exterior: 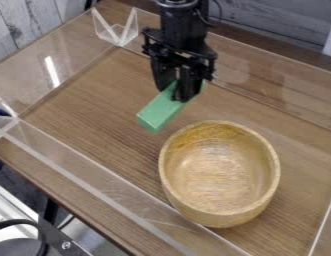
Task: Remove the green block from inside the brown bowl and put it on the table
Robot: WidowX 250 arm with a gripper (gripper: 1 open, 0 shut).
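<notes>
The gripper (171, 82) is hiding its own fingertips and the upper end of the green block (158, 110) — dark parts are merging there, so the exact contact is hard to make out. It is closing narrowly on the block, holding it tilted, with the lower end pointing toward the near side of the view. Whether that end is touching the table (94, 100) cannot be told. The top of the black arm (184, 14) is running out of the picture, and a dark cable-like thing (24, 226) is being cut off at the lower left corner.

The block is showing a flat, smooth, bright green face, and it is sitting outside the brown bowl (219, 172), up and to the left of its rim. The bowl is round and pale tan, with a thick rim and a plain hollow inside. Brown wood grain is running across the table.

Clear walls are lining the table's edge, catching pale glare. A small clear, angular piece (116, 27) is standing near the far left — well apart from the block.
</notes>
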